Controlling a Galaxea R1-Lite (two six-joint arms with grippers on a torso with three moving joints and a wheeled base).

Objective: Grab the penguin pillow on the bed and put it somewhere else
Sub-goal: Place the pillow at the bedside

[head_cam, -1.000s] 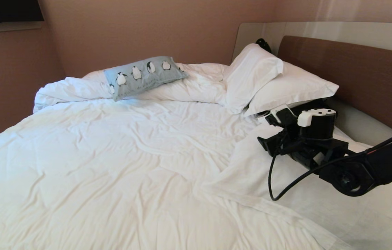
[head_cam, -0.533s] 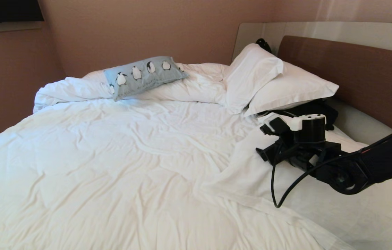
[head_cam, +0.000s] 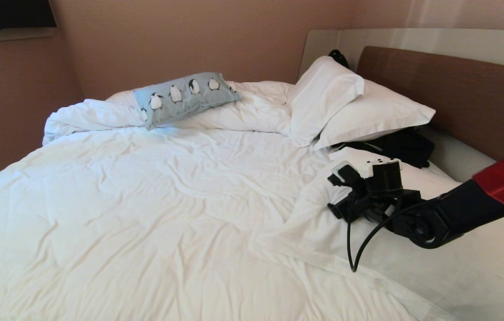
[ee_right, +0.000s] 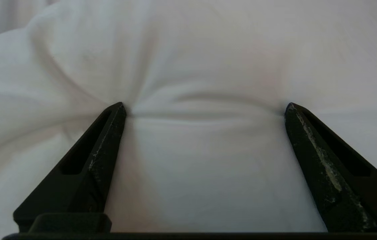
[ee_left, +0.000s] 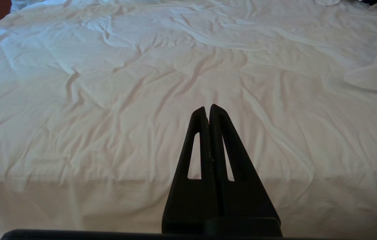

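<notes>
Penguin pillow lies at the far side of the bed, propped on the bunched-up roll of white duvet near the far wall, its row of black-and-white penguins facing up and its long side slanting a little. Nothing touches it. To its right, two plain white pillows lean one over the other against the brown headboard, with a dark bundle (cloth or a bag, hard to tell) tucked under their lower edge.

Well apart from the penguin pillow, on the near right part of the bed, the right gripper is down on a folded white sheet. Its jaws stand wide apart and hold nothing; in the right wrist view both fingertips press into the soft white fabric, which dimples and creases between them. A black cable loops from the wrist down toward the bedding.

The left gripper is outside the head view; its own camera shows the two fingers pressed together, empty, pointing out over the rumpled white bedding.
</notes>
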